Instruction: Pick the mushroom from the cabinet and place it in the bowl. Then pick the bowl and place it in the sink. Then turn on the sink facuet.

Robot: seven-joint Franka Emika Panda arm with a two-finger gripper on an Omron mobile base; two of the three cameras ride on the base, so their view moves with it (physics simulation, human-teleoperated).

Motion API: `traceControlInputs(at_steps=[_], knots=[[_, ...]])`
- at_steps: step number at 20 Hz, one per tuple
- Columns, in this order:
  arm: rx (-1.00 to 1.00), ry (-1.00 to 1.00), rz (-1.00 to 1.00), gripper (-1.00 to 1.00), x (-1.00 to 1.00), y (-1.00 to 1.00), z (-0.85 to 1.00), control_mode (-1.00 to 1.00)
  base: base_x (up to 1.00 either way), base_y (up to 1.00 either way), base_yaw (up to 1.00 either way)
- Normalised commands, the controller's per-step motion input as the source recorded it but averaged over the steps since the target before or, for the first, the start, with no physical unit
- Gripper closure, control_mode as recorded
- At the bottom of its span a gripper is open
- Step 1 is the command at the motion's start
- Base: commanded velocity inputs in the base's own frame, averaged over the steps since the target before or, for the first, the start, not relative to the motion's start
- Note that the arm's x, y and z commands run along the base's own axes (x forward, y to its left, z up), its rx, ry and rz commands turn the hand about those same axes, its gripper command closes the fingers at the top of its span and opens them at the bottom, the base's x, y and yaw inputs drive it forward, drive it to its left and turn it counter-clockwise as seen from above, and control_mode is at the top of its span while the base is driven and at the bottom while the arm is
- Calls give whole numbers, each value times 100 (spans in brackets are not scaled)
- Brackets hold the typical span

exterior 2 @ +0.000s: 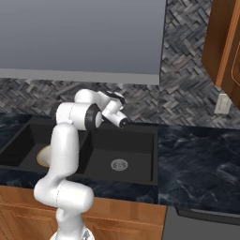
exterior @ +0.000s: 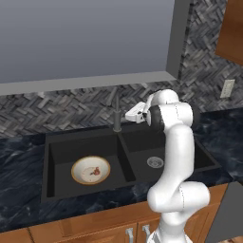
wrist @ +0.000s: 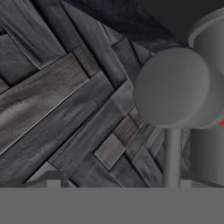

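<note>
sink (exterior: pixel 61 156) black — bowl (exterior: pixel 90 170) cream, tan rim — backsplash (exterior: pixel 71 107) grey herringbone

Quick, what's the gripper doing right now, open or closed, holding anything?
Gripper: beside the faucet, nothing visibly held; open or shut cannot be told.

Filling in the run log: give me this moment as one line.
phase: faucet step | bowl: in left sink basin, mushroom inside | gripper: beside sink facuet, jaw state unclear
</note>
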Motion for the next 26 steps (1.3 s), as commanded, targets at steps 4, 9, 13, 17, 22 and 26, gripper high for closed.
traceControlInputs(at_steps=[4,9,13,17,22,26], knots=[[4,14,0,100,20,-2,-4,-100,0,0,0],[12,15,-3,100,1,-39,0,-100,0,0,0],[16,17,-9,100,0,-69,0,-100,0,0,0],[19,18,-10,100,0,-88,0,-100,0,0,0],[22,18,-12,100,0,-100,0,-100,0,0,0],[22,18,-12,100,0,-96,0,-100,0,0,0]])
